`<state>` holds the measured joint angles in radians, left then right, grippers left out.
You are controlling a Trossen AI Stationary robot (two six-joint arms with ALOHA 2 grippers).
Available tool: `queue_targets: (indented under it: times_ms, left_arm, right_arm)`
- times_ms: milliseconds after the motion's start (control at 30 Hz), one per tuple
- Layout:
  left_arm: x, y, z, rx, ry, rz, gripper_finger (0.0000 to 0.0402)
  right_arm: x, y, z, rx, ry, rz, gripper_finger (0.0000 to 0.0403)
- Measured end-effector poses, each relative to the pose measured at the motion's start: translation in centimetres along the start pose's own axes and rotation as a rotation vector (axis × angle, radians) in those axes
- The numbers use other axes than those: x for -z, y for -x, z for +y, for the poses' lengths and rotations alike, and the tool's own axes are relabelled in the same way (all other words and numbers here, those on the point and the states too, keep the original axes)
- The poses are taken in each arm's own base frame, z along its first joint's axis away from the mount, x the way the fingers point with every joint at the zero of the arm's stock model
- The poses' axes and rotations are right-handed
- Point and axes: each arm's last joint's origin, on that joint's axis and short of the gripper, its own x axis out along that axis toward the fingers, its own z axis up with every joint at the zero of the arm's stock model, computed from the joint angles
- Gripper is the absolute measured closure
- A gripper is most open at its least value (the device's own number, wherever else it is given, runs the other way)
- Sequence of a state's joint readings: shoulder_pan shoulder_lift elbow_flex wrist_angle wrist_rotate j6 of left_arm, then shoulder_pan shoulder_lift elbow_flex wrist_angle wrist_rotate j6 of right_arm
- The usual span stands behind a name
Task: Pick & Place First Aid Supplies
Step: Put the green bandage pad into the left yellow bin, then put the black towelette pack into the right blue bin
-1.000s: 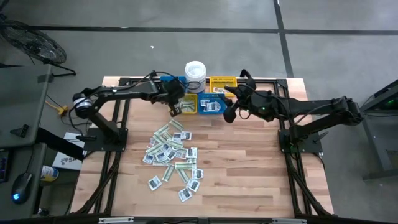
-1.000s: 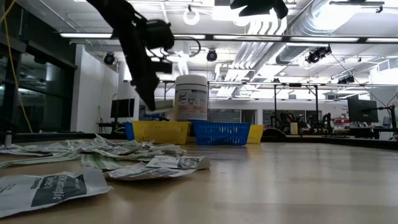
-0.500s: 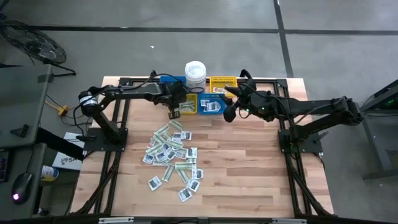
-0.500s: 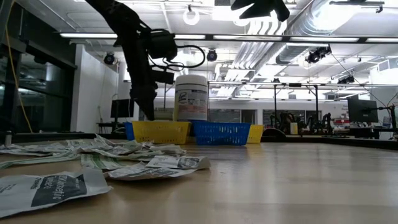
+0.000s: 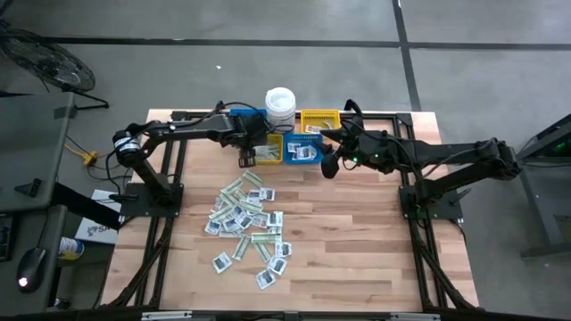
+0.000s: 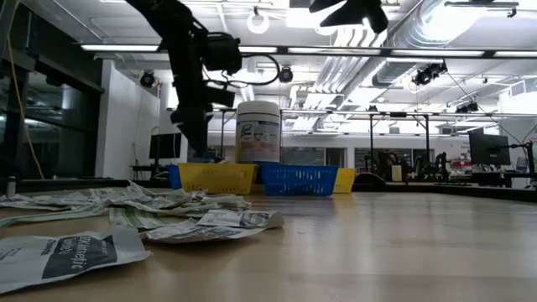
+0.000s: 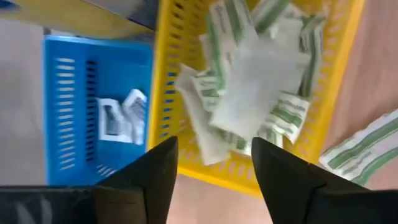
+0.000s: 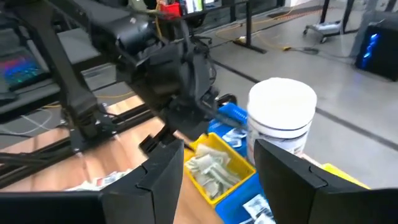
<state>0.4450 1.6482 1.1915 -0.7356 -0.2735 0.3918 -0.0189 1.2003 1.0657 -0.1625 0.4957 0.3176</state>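
Two spread fingers of the left gripper (image 7: 211, 171) hover over the yellow bin (image 7: 339, 68); lift clear, leaving the green-striped packets (image 7: 249, 81) undisturbed.

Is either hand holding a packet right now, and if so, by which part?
Nothing is held. The left hand hangs open over the yellow bin of green-striped packets. The right hand is open and empty too, above the bins.

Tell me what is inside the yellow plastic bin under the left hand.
In the left wrist view the slotted yellow plastic bin holds a loose heap of pale green-and-white striped paper packets. The left hand hangs open above it, holding nothing. The heap covers most of the bin's floor, so anything beneath is hidden.
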Motion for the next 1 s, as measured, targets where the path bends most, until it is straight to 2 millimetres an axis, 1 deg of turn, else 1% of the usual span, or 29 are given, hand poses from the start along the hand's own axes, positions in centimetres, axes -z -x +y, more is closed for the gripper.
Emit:
queue_targets:
  times_ms: [133,233,400,500,633,800,900,1000]
  left_arm:
    - [-0.7,1.5,0.8,-0.019,-0.006,0.014,0.0195]
    - [-1.1,2.9,1.4,-0.019,-0.001,0.030,0.0195]
    - [-1.2,4.4,1.9,-0.006,0.022,0.061,0.0195]
    - [-0.8,5.1,2.0,-0.002,0.046,0.069,0.0195]
    - [-0.5,6.1,1.6,0.029,0.089,0.059,0.0195]
    - [0.0,8.0,0.7,0.040,0.121,0.038,0.0195]
    - [0.4,9.4,-0.3,0.043,0.140,-0.003,0.0195]
    - [1.2,10.3,-1.5,0.055,0.155,-0.029,0.0195]
  right_arm:
    - [0.3,0.0,0.1,-0.060,-0.032,0.048,0.0213]
    - [0.9,-0.2,0.4,-0.120,-0.049,0.115,0.0213]
    - [2.6,-1.1,1.7,-0.185,-0.065,0.222,0.0213]
    - [3.8,-2.0,2.6,-0.198,-0.078,0.269,0.0214]
    - [5.6,-3.0,4.0,-0.234,-0.036,0.325,0.0214]
    - [7.9,-4.5,5.8,-0.307,0.049,0.378,0.0213]
    - [9.5,-5.3,6.7,-0.325,0.072,0.423,0.0216]
    - [11.2,-6.0,7.6,-0.370,0.081,0.477,0.0218]
